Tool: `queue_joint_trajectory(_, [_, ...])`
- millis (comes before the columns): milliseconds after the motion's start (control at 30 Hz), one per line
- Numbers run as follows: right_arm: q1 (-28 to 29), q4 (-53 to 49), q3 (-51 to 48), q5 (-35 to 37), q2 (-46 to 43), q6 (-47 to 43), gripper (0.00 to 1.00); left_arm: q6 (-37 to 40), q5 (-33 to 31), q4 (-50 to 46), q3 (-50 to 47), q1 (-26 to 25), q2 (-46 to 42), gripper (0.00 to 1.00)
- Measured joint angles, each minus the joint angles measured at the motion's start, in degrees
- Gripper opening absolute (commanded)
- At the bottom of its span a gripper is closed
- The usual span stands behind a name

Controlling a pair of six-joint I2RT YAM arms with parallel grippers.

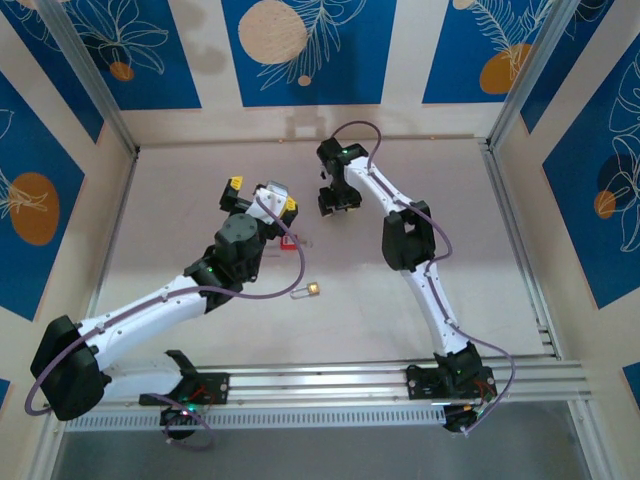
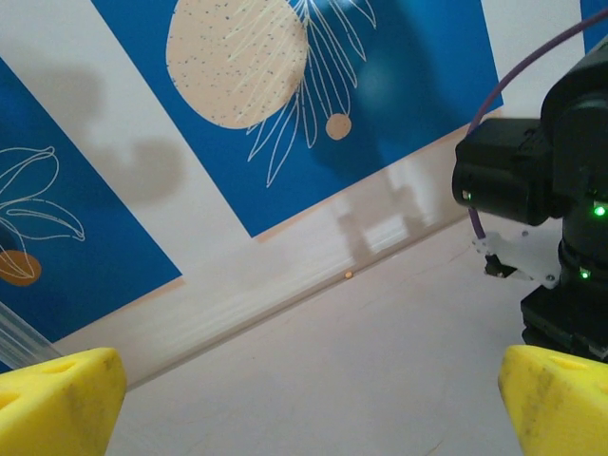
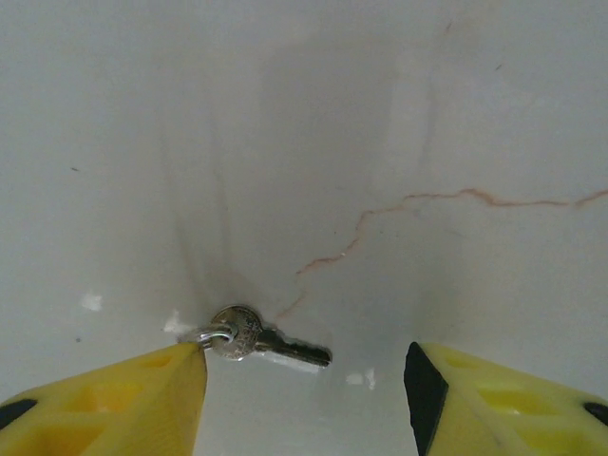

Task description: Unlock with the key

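— What do I have nearest the bases?
— The small brass lock (image 1: 312,290), mid-table. Beyond it I see the left gripper (image 1: 262,196), fingers spread, empty.
— And farthest?
— The right gripper (image 3: 306,356), fingers parted; the key (image 3: 256,340) lies flat on the table (image 3: 380,114) between them, ungrasped.

Tally: there were 2 arms, each w/ 1 gripper, i.e. left gripper (image 1: 262,195) and right gripper (image 1: 333,205). Yellow fingertips (image 3: 114,404): 4 total, 2 per gripper. 1 key (image 3: 255,339) on 1 ring (image 3: 215,333). 1 small brass lock (image 1: 312,290). 1 red item (image 1: 290,241), partly hidden.
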Motion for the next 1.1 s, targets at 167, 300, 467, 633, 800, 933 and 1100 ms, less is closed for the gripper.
queue_joint_trajectory(167, [0.1, -0.7, 0.4, -0.2, 0.2, 0.0, 0.60, 0.0, 0.4, 0.0, 0.0, 0.0, 0.0, 1.00])
queue_joint_trajectory(300, [0.3, -0.4, 1.2, -0.6, 0.2, -0.2, 0.59, 0.0, 0.8, -0.2, 0.0, 0.0, 0.0, 1.00])
queue_joint_trajectory(467, [0.5, -0.5, 3.0, -1.6, 1.4, -0.7, 0.53, 0.0, 0.8, -0.2, 0.0, 0.0, 0.0, 1.00])
queue_joint_trajectory(633, [0.5, -0.6, 3.7, -2.9, 2.5, -1.3, 0.39, 0.0, 0.9, -0.3, 0.0, 0.0, 0.0, 1.00])
queue_joint_trajectory(800, [0.3, -0.6, 3.7, -3.4, 2.6, -1.6, 0.25, 0.0, 1.2, -0.3, 0.0, 0.0, 0.0, 1.00])
queue_joint_trajectory(933, [0.4, -0.3, 3.1, -3.0, 2.5, -1.7, 0.22, 0.0, 1.3, -0.3, 0.0, 0.0, 0.0, 1.00])
queue_joint_trajectory(1100, [0.6, 2.6, -1.3, -2.1, 0.2, -1.7, 0.18, 0.0, 1.5, -0.3, 0.0, 0.0, 0.0, 1.00])
